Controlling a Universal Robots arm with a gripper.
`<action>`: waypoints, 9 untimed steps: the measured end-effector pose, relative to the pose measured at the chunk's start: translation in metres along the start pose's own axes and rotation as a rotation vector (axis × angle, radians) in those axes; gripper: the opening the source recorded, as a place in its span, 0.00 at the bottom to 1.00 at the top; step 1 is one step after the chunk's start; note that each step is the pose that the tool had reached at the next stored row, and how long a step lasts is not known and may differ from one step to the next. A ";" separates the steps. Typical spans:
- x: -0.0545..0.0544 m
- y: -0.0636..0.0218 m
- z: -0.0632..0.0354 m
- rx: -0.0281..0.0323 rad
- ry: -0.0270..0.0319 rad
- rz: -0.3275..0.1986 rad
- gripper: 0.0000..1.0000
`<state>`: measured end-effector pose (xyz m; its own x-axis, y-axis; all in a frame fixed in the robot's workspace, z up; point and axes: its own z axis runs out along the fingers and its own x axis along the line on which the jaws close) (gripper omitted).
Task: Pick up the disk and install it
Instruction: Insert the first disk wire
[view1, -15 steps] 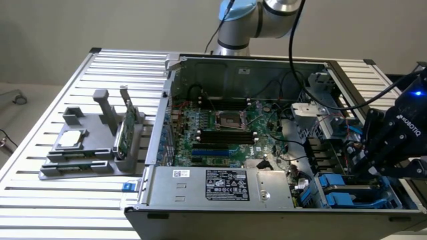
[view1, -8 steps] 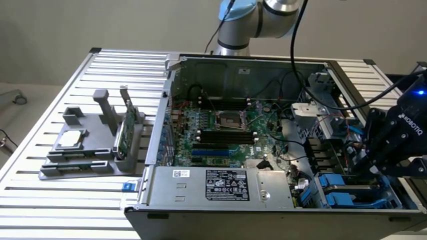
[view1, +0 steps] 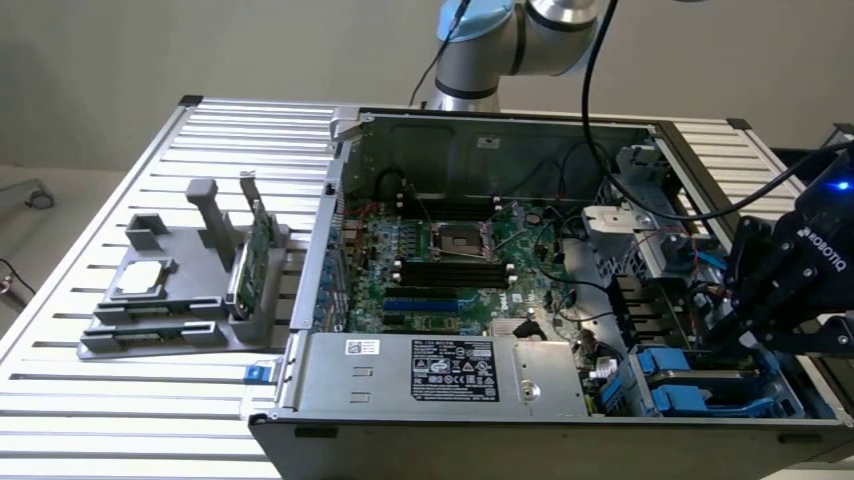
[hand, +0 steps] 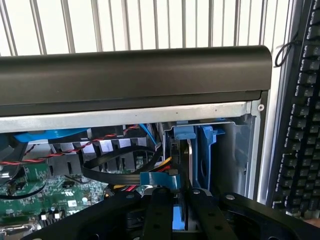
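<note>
From the exterior view, your black gripper (view1: 747, 335) hangs low over the drive bays at the exterior view's right end of the open grey metal computer case (view1: 400, 385), which sits on the slatted aluminium table (view1: 94, 400). In the wrist view, your gripper (hand: 181, 215) has its two fingers close together, clamped on the silver-grey metal disk with blue plastic rails (hand: 186, 150), which stands on edge in the bay, beside the green motherboard (hand: 40, 185).
</note>
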<state>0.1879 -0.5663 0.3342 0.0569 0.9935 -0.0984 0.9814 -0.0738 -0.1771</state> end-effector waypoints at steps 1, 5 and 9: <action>0.000 0.0001 0.0002 0.0010 0.0001 0.000 0.16; 0.000 0.0005 0.0010 0.0051 -0.0005 -0.001 0.16; 0.000 0.0026 0.0017 0.0097 -0.0004 -0.001 0.16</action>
<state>0.1902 -0.5663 0.3320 0.0559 0.9936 -0.0986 0.9797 -0.0736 -0.1867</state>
